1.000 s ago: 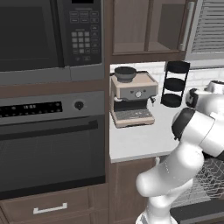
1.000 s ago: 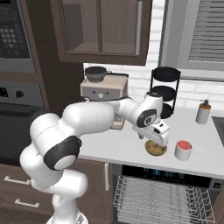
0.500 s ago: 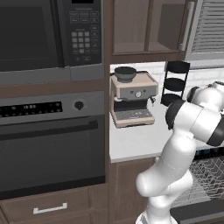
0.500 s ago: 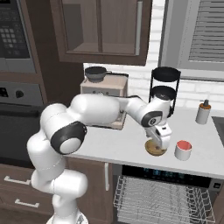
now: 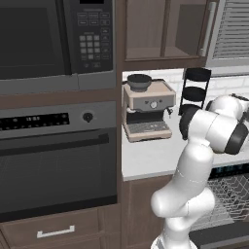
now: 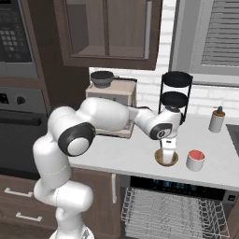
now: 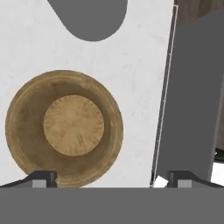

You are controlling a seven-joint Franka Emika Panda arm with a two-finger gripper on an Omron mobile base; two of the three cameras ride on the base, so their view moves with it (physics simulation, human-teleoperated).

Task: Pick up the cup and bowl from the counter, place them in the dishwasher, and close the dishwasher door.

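The tan-brown bowl (image 6: 166,159) sits on the pale counter (image 6: 126,156) near its front edge. My gripper (image 6: 167,150) points straight down just above it, open and empty. In the hand view the bowl (image 7: 65,129) lies left of centre; the gripper (image 7: 113,179) has its left fingertip (image 7: 41,178) over the bowl's rim and the right one past the counter's edge. The red cup (image 6: 195,160) stands just right of the bowl. Below them the dishwasher (image 6: 177,185) is open with its wire rack (image 6: 172,214) pulled out. In the left base view the arm hides the bowl and cup.
A coffee machine (image 6: 112,105) and a black tiered stand (image 6: 176,95) stand at the back of the counter, and a white bottle (image 6: 216,120) at the far right. The oven (image 5: 53,165) and microwave (image 5: 53,41) fill the wall to the left.
The arm has swung its elbow up and over, and the gripper has come down closer to the bowl. The bowl and cup have not moved.
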